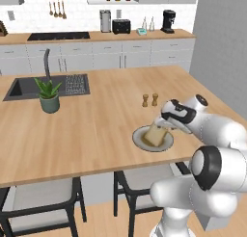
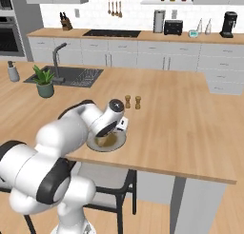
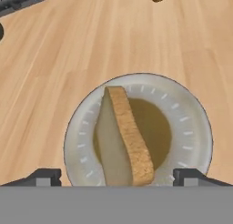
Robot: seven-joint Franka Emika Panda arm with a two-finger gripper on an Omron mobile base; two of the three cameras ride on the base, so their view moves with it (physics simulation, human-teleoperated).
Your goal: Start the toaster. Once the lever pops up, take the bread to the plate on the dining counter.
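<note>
The light-wood dining counter (image 1: 96, 130) carries it all, and the plate (image 3: 191, 127) sits near its front edge, above a stool. The tool (image 3: 117, 176) hovers right over that plate with its tips spread wide, either side of the bread (image 3: 123, 136), which stands on edge in the olive centre. Risk here, I'd say: the slice topples towards the rim, or a tip clips it on lifting away.
</note>
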